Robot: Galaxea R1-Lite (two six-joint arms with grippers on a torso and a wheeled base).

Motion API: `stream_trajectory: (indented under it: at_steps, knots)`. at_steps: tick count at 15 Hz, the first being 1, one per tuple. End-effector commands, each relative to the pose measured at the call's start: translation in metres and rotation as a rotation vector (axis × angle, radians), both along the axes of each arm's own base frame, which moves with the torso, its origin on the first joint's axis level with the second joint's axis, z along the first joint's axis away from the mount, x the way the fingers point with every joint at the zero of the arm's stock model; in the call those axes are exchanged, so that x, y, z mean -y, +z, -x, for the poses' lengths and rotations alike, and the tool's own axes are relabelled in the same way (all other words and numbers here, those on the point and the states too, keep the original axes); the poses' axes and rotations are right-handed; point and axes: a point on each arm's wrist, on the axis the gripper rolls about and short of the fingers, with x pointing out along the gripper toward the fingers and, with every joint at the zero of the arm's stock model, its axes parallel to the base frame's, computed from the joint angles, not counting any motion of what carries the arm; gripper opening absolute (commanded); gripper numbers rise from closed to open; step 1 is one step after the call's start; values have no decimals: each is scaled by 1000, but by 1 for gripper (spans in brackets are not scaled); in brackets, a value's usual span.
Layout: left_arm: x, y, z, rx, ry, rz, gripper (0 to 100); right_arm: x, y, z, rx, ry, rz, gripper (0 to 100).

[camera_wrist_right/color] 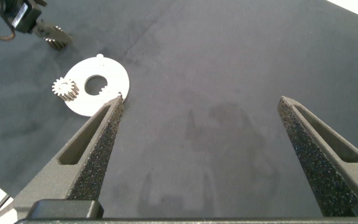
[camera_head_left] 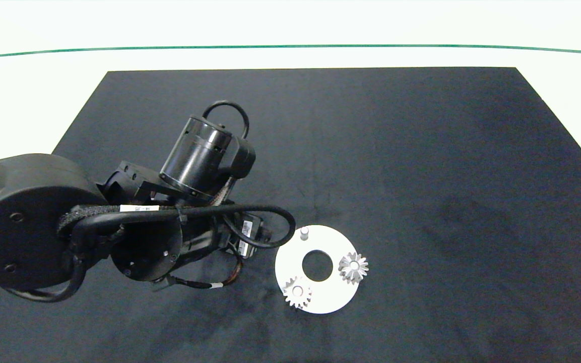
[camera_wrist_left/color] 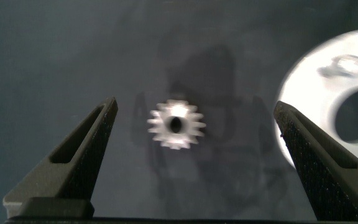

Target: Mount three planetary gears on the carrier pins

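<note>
A white disc (camera_head_left: pixel 333 297) lies on the black mat near the front. Two planetary gears sit on its carrier pins, one at the front left (camera_head_left: pixel 298 292) and one at the right (camera_head_left: pixel 353 267). The third carrier pin (camera_head_left: pixel 304 233) at the back of the disc stands bare; the left wrist view shows it too (camera_wrist_left/color: pixel 347 64). A third gear (camera_wrist_left/color: pixel 176 124) lies flat on the mat just left of the disc (camera_wrist_left/color: pixel 309 93). My left gripper (camera_wrist_left/color: pixel 196 102) hovers over it, open, one finger on each side. In the head view the left arm (camera_head_left: pixel 194 166) hides this gear. My right gripper (camera_wrist_right/color: pixel 201 99) is open and holds nothing.
The black mat (camera_head_left: pixel 421 176) spreads over a white table, with a green line (camera_head_left: pixel 290 46) across the back. The right wrist view shows the disc (camera_wrist_right/color: pixel 114 74) and the loose gear (camera_wrist_right/color: pixel 56 38) far off. The right arm is outside the head view.
</note>
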Motion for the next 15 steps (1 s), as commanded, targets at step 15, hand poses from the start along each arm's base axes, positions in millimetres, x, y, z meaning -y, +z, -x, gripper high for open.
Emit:
stream_trajectory:
  at_steps: [15]
  knots:
    - [-6,-15,-4,-58,81,37,100,0,-1,0,-4,0,6,100]
